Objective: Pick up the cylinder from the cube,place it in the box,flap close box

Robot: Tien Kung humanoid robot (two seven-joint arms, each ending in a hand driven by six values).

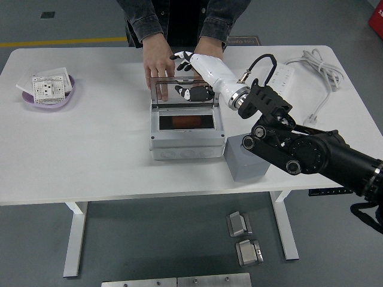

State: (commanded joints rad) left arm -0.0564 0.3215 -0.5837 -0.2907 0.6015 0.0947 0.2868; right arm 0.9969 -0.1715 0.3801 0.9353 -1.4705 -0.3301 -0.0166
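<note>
The orange cylinder (182, 122) lies inside the box (185, 140). The right hand (192, 75), fingers apart and empty, hovers over the upright flap (182, 91); push it down toward the near side, evenly.

A white counter (90, 155) on white legs stands on a grey floor (36, 239); a yellow line (60, 42) crosses the far left.

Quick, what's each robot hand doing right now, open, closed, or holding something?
Left hand: not in view.
Right hand: open, holding nothing, at the box's raised flap.
</note>
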